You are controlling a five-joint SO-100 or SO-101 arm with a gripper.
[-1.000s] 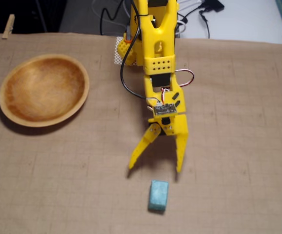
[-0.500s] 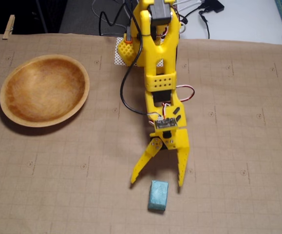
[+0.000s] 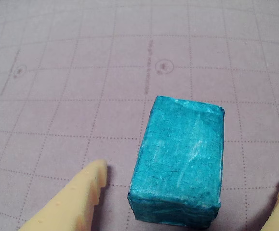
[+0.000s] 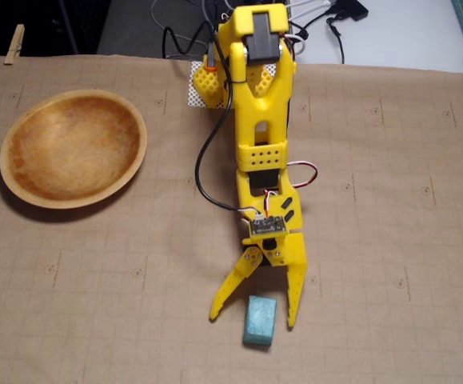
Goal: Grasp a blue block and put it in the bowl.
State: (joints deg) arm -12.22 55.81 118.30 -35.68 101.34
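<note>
I count one blue block (image 4: 259, 322) on my table (image 4: 391, 240), and it shows as one in the wrist view too (image 3: 180, 161). There is one bowl (image 4: 73, 148). I have one arm (image 4: 259, 120) and one pincer (image 4: 253, 317), which ends in two yellow fingers (image 4: 233, 292). Two wooden clothespins (image 4: 13, 42) clip the table's far edge, one at each corner. Behind my arm I see several dark cables (image 4: 331, 20), though their exact number I cannot tell.
</note>
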